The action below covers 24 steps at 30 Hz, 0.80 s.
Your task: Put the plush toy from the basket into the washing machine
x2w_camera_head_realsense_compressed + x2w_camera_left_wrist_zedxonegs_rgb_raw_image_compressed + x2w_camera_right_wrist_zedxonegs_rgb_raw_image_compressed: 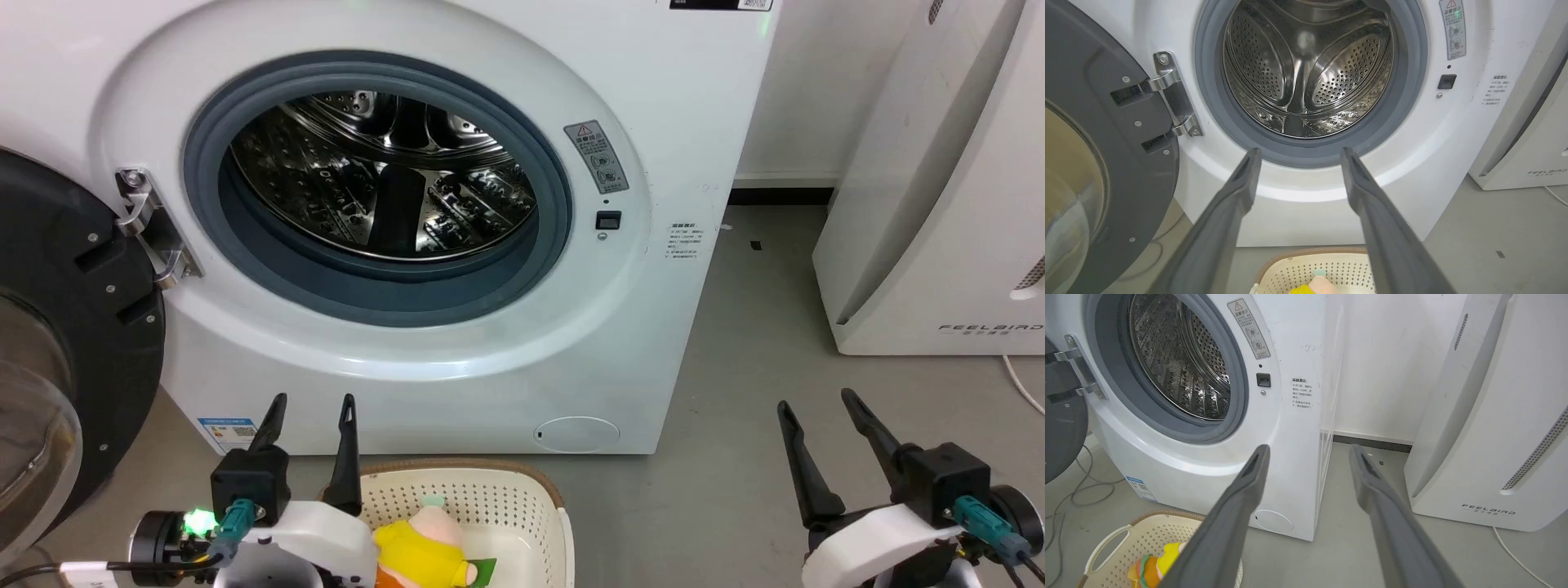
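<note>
— So, where is the small pink-headed, yellow-topped plush toy point(424, 545) lying?

— It is lying in the cream perforated plastic basket point(506, 498), which is sitting just before the large white front-loading washing machine point(653, 122), probably to keep your lift short.

— And the claws?

— Your left gripper point(314, 400) is hovering beside the basket, spread and empty. Your right gripper point(816, 400) is idling, also spread. The black-framed glass door point(73, 310) is standing wide.

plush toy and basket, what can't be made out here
Head view: the plush toy is cut off low by the bottom edge, and the wrist of the left gripper covers its side.
Left wrist view: the bottom edge cuts off most of the toy.
Right wrist view: a finger of the right gripper covers part of the toy.
The basket: near half cut off in every view.
</note>
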### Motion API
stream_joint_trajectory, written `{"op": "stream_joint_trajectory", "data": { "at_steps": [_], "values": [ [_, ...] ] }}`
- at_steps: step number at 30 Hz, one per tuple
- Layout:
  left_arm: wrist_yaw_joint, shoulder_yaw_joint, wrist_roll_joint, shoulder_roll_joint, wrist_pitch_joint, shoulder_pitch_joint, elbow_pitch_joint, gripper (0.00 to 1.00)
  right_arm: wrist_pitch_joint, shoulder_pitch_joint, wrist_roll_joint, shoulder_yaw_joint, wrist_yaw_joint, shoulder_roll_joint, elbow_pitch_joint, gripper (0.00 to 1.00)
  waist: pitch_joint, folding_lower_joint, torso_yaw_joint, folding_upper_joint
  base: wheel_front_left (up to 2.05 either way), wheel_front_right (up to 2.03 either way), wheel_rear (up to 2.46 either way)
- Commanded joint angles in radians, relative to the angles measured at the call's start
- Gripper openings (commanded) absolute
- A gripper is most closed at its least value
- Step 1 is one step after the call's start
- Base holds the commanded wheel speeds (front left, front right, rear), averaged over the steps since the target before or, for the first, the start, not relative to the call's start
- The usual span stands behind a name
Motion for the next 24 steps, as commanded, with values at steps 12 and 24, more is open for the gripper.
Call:
{"op": "stream_joint_trajectory", "data": {
  "at_steps": [12,24],
  "values": [
    [-0.004,-0.027,0.002,0.003,-0.033,-0.045,0.081,1.0,-0.033,-0.005,0.051,-0.009,0.0,0.0,-0.011,1.0,0.028,0.0,-0.007,0.0,0.0,0.0,0.0],
    [-0.018,-0.064,0.013,0.022,-0.058,-0.136,0.259,1.0,-0.058,-0.031,0.091,-0.016,0.0,0.0,-0.015,1.0,0.095,0.0,-0.032,0.0,0.0,0.0,0.0]
  ]
}}
